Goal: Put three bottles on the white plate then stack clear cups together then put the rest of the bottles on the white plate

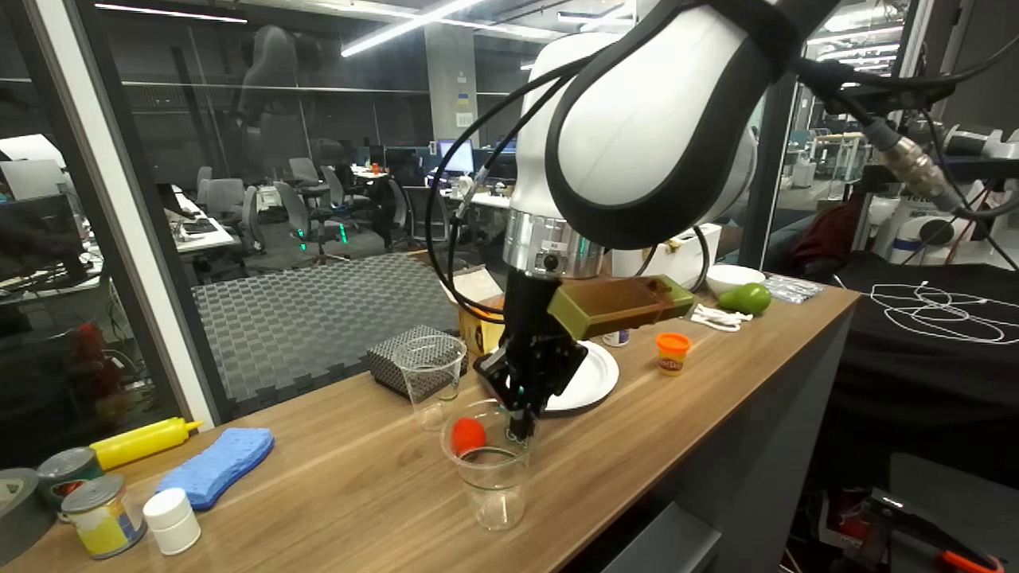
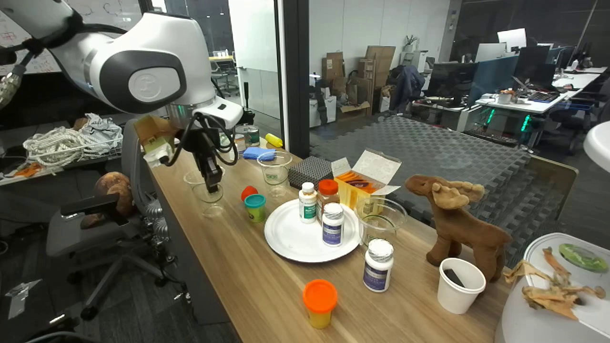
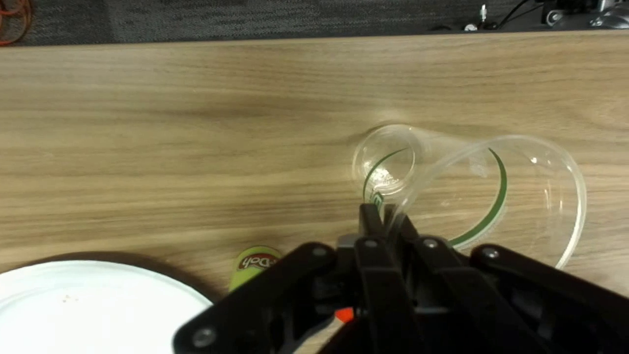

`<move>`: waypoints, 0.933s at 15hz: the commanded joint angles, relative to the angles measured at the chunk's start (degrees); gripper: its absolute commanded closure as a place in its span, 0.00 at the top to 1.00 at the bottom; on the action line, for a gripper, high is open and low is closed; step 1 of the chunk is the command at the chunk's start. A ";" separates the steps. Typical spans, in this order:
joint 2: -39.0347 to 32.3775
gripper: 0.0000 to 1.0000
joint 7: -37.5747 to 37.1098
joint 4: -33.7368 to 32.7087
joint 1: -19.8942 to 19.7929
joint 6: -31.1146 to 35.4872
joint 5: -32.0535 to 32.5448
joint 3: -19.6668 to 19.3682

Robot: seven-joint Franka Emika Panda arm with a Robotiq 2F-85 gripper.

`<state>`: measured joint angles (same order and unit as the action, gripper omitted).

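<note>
The gripper [image 3: 381,211] points downward (pinching a clear cup [image 3: 471,191]).

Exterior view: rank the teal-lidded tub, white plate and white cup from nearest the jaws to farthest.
1. Teal-lidded tub: right of the jaws in the picture.
2. White plate: beyond the tub.
3. White cup: past the plate, by the moose.

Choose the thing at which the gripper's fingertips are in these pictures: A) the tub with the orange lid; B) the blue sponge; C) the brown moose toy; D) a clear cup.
D: the wrist view shows the gripper with its fingertips almost together at the side wall of a clear cup.
</note>
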<state>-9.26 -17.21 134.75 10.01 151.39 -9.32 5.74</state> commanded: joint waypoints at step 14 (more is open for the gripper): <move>8.28 0.04 0.32 -9.08 -2.26 -1.67 -4.37 0.47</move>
<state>-1.78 -17.17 129.02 9.06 150.90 -12.69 6.61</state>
